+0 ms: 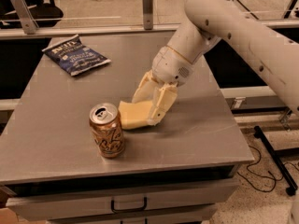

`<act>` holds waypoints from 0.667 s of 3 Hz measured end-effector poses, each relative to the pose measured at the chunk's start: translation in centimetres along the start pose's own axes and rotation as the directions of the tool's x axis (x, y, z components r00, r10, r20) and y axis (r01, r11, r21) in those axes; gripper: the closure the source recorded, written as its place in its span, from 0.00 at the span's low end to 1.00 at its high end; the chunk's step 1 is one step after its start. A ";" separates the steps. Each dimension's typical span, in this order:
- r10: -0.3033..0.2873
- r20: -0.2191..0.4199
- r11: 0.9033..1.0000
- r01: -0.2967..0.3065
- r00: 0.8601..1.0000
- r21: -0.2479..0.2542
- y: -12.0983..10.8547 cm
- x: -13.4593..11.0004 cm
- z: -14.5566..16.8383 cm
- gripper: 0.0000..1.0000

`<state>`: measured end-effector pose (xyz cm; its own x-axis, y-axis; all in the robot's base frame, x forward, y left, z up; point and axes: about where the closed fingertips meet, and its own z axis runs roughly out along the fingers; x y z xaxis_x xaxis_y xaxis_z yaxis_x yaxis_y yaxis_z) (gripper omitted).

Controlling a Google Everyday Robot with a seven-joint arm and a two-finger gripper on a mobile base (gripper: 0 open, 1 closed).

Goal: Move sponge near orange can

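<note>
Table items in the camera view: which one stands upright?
The orange can, standing on end; the sponge in the gripper beside it and the blue chip bag lie flat.

matt plastic gripper (148, 110) on foam sponge (132, 115), glossy alu orange can (107, 133)

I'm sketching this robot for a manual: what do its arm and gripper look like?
The arm is a thick, smooth off-white tube with small dark dots and no exposed cables. Its rounded white wrist housing bears a tiny dotted patch. The gripper, down at the sponge on the table, has two flat cream fingers.
</note>
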<state>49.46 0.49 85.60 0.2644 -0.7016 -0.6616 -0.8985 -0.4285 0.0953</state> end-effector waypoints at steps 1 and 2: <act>0.004 -0.005 1.000 -0.004 1.000 -0.011 0.1 -0.1 0.3 0.00; 0.013 0.004 0.995 -0.013 1.000 0.098 -1.7 -0.2 -3.1 0.00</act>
<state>52.03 -0.38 87.89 0.2512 -0.7048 -0.6635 -0.9318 -0.3615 0.0312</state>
